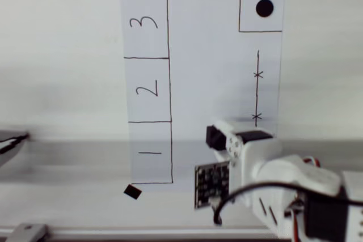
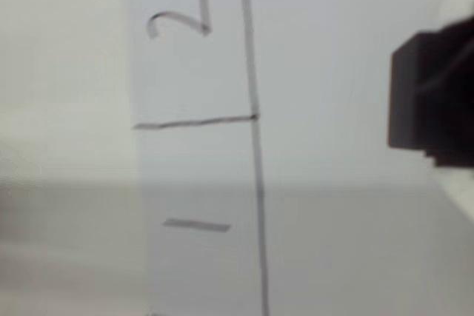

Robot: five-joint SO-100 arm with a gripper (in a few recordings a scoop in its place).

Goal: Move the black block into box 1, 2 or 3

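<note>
The black block [image 1: 213,137] is a small dark cube at the tip of my white gripper [image 1: 219,138], just right of box 1 [image 1: 150,165] and above the paper. In the wrist view the black block [image 2: 426,94] sits at the right edge, and my gripper [image 2: 444,101] looks shut on it, with white finger parts beside it. Box 1 [image 2: 200,264] lies to the left of the block there, past its drawn right line. Box 2 [image 1: 146,103] and box 3 [image 1: 144,41] stack above box 1 in the overhead view.
White paper [image 1: 204,55] carries a small outline with a black dot [image 1: 264,8] at the top right and a line with two x marks [image 1: 257,83]. Black tape squares [image 1: 132,191] hold the corners. My arm [image 1: 283,185] covers the lower right.
</note>
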